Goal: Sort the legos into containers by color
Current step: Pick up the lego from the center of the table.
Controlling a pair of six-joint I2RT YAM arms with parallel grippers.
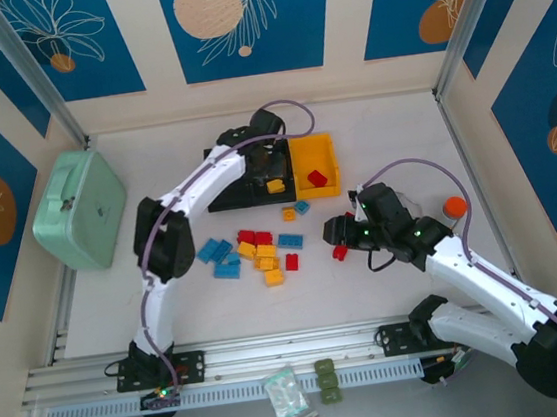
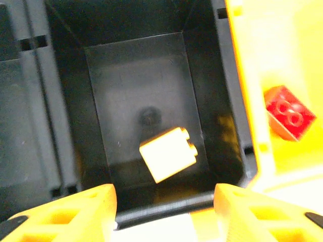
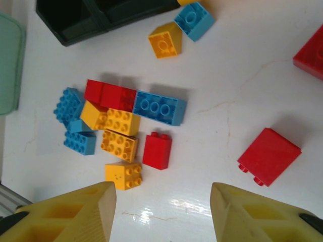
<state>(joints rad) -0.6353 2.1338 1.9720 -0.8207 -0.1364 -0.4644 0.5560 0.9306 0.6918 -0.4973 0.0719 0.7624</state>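
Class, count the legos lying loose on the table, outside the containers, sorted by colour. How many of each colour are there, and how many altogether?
Blue legos: 5
Yellow legos: 5
Red legos: 5, one of them cut off at the edge of the right wrist view
Total: 15

Bare white table (image 3: 217, 91) surrounds the lone red plastic brick (image 3: 269, 155); the heap of mixed-colour plastic bricks (image 3: 118, 131) sits apart.
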